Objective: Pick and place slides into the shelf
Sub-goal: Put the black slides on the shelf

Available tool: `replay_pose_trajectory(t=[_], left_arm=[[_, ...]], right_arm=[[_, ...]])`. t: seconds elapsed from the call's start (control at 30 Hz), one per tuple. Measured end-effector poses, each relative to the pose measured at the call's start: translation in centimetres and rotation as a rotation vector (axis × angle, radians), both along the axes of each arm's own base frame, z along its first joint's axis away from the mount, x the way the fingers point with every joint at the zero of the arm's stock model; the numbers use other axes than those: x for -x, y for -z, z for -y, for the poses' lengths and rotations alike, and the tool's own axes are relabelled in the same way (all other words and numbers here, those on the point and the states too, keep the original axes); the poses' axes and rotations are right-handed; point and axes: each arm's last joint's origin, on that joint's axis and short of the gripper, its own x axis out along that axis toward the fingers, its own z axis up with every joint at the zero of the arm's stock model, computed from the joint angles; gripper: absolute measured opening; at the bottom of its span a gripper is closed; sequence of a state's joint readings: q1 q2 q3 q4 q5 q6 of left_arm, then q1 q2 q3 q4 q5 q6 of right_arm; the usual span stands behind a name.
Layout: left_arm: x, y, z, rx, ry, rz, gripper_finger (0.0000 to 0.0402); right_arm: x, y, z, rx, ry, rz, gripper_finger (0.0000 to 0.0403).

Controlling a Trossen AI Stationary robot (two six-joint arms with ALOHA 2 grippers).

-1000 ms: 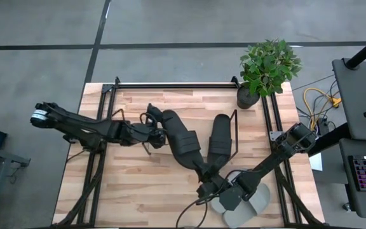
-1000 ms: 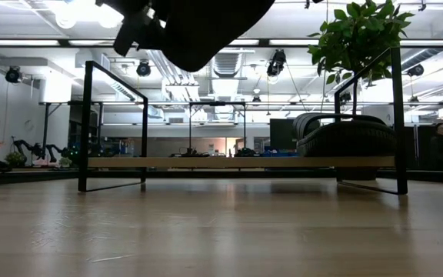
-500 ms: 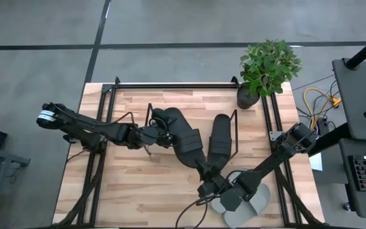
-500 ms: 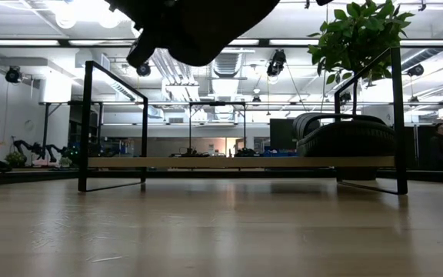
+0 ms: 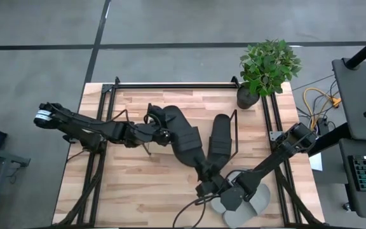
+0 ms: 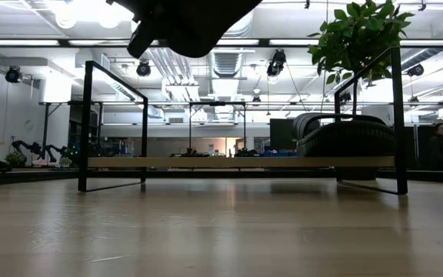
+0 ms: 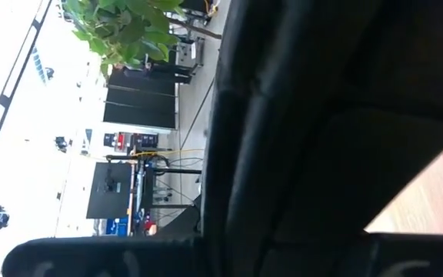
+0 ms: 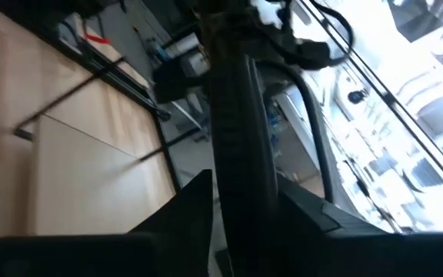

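A handover in mid-air: the left gripper [image 5: 159, 135] pinches the heel end of a black slide [image 5: 182, 141], held clear of the shelf [image 5: 170, 105]; the right gripper [image 5: 207, 179] is at its toe end (whether those jaws grip, I cannot tell); next, probably lower it beside the shelved black slide [image 5: 219, 136].
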State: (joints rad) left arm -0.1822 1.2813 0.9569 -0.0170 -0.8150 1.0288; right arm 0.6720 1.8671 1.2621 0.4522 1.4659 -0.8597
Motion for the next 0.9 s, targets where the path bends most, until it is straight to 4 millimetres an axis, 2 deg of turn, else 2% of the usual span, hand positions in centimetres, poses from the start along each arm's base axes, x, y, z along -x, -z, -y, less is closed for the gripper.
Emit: replay_pose_trajectory(t=[0.2,0.37,0.5,0.73,0.9], left_arm=[[0.0,-0.6,-0.5,0.061,0.066,0.061,0.0045],[-0.3,-1.1,-1.4,0.090,0.115,0.110,0.0045],[-0.4,-1.1,-2.2,0.106,0.143,0.113,0.0045],[-0.5,-1.3,-3.3,0.116,0.125,0.154,0.0045],[-0.4,-1.2,-3.3,0.113,0.126,0.155,0.0045]], right_arm=[[0.2,-1.4,-0.5,0.022,0.080,-0.002,0.0126],[0.6,-3.0,-1.5,0.006,0.067,0.018,0.0146],[1.1,-3.5,-1.9,0.031,0.056,-0.009,0.0163],[3.7,-5.3,-2.3,0.009,-0.001,0.013,0.0173],[7.7,-7.7,-1.7,-0.122,-0.119,0.117,0.0165]])
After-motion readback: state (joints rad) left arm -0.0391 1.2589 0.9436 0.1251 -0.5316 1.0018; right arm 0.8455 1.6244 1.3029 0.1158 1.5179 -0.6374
